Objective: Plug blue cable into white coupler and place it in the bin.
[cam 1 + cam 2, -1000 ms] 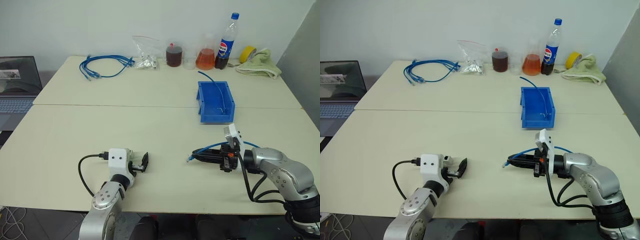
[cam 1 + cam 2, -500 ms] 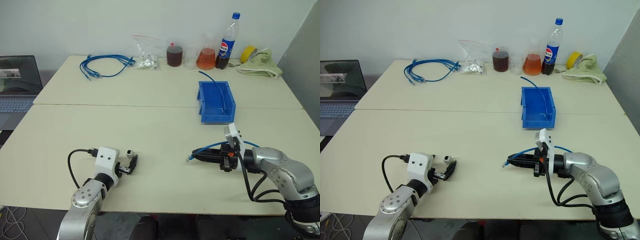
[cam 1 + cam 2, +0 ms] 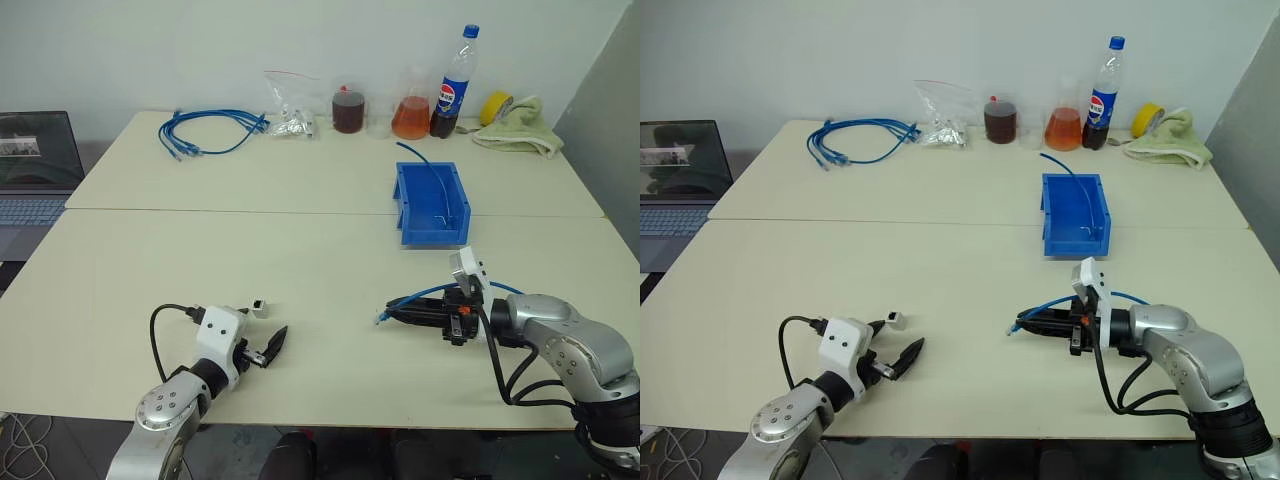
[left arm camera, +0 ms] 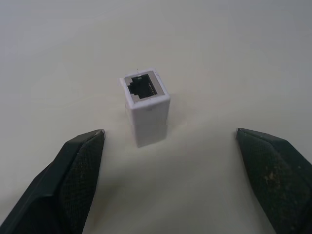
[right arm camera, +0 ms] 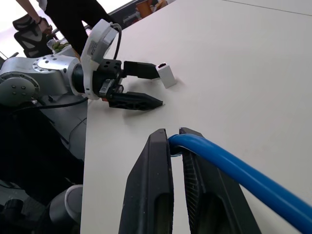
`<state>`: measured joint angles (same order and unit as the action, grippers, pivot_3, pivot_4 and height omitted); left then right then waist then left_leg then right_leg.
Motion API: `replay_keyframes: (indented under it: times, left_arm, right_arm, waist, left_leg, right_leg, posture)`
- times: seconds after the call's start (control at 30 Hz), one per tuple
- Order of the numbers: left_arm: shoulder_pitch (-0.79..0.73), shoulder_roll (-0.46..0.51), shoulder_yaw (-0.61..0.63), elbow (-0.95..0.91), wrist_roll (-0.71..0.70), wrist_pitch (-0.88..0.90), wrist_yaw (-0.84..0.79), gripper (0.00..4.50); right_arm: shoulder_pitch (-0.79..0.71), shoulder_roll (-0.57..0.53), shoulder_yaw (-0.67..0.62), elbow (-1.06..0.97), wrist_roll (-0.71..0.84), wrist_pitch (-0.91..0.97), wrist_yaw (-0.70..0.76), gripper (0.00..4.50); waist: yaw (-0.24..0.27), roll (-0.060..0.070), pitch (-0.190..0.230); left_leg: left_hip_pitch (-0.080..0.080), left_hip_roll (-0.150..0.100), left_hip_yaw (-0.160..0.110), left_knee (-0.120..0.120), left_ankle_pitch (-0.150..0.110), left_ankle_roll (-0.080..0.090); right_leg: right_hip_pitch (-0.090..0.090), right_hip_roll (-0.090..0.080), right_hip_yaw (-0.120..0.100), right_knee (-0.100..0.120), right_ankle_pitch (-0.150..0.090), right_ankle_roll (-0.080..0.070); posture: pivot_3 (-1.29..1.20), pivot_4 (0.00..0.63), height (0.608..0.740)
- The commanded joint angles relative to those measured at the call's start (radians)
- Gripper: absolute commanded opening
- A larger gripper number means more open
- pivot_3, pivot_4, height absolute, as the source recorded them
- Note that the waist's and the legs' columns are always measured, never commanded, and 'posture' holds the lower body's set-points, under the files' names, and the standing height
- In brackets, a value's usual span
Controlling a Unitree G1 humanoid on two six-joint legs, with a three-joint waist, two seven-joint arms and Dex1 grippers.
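step: we are lining up to grasp the white coupler (image 4: 146, 110) | coupler: upright on the counter (image 3: 330, 250), lower left of frame, between spread fingers of our left hand (image 3: 263, 349), untouched | right hand (image 3: 392, 312): clenched on the blue cable (image 3: 420, 294), lower right | bin (image 3: 431, 205): upper right | next: close on the coupler squarely, socket left clear

Left hand (image 3: 262, 343) spread wide, low; right hand (image 3: 392, 314) clamped, pointing left.

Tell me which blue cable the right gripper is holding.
The single cable pinched in the right gripper near the front edge, not the looped bundle at the back or the one in the bin.
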<state>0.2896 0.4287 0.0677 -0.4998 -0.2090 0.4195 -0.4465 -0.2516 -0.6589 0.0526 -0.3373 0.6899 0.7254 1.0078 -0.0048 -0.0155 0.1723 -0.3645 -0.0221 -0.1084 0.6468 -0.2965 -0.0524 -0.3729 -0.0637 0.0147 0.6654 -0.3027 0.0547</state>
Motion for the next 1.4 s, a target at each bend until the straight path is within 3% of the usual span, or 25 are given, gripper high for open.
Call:
replay_keyframes:
  times: [0.03, 0.3, 0.47, 0.57, 0.97, 1.4]
  left_arm:
    - [0.046, 0.073, 0.042, -0.086, 0.009, -0.066, -0.062, 4.5]
    - [-0.014, 0.299, 0.182, 0.003, -0.192, -0.017, -0.357, 4.5]
    - [-0.073, 0.455, 0.164, 0.152, -0.196, -0.029, -0.545, 4.5]
    - [-0.127, 0.502, 0.129, 0.236, -0.171, -0.068, -0.622, 4.5]
    - [-0.442, 0.499, -0.046, 0.55, -0.049, -0.292, -0.778, 4.5]
    - [-0.559, 0.482, -0.108, 0.703, 0.012, -0.371, -0.841, 4.5]
  right_arm:
    - [0.001, -0.024, -0.019, -0.05, 0.023, -0.006, 0.028, 0.02]
    - [-0.019, -0.029, -0.014, -0.075, 0.044, 0.014, 0.031, 0.02]
    - [-0.036, -0.033, 0.002, -0.097, 0.054, 0.033, 0.036, 0.02]
    - [-0.043, -0.035, 0.009, -0.108, 0.062, 0.043, 0.033, 0.02]
    - [-0.079, -0.001, 0.051, -0.133, 0.059, 0.073, 0.007, 0.02]
    - [-0.107, 0.013, 0.065, -0.122, 0.057, 0.081, 0.008, 0.02]
  waist:
    - [0.0, 0.0, 0.0]
    - [-0.001, 0.0, 0.0]
    - [-0.006, 0.001, 0.0]
    - [-0.01, 0.001, 0.001]
    - [-0.026, 0.0, 0.001]
    - [-0.027, 0.0, 0.001]
  left_leg:
    - [0.0, 0.0, 0.0, 0.0, 0.0, 0.0]
    - [0.0, 0.0, 0.0, 0.0, 0.0, 0.0]
    - [0.0, 0.0, 0.0, -0.001, 0.0, 0.0]
    - [0.0, 0.001, 0.0, -0.001, 0.0, 0.001]
    - [-0.001, 0.001, 0.0, -0.001, 0.0, 0.001]
    - [-0.001, 0.001, -0.001, 0.0, 0.0, 0.001]
  right_leg:
    - [0.0, 0.0, 0.0, -0.001, 0.0, 0.0]
    - [0.0, 0.001, -0.001, 0.0, 0.0, 0.0]
    - [0.0, 0.001, -0.001, 0.0, 0.0, 0.0]
    - [-0.001, 0.001, -0.001, 0.0, 0.0, 0.0]
    - [-0.002, 0.001, 0.0, 0.0, 0.0, 0.0]
    - [-0.002, 0.001, 0.0, 0.001, 0.0, 0.0]
  posture:
    - [0.0, 0.15, 0.74]
    - [0.0, 0.15, 0.74]
    - [0.0, 0.15, 0.74]
    - [0.0, 0.15, 0.74]
    - [0.0, 0.15, 0.74]
    - [0.0, 0.15, 0.74]
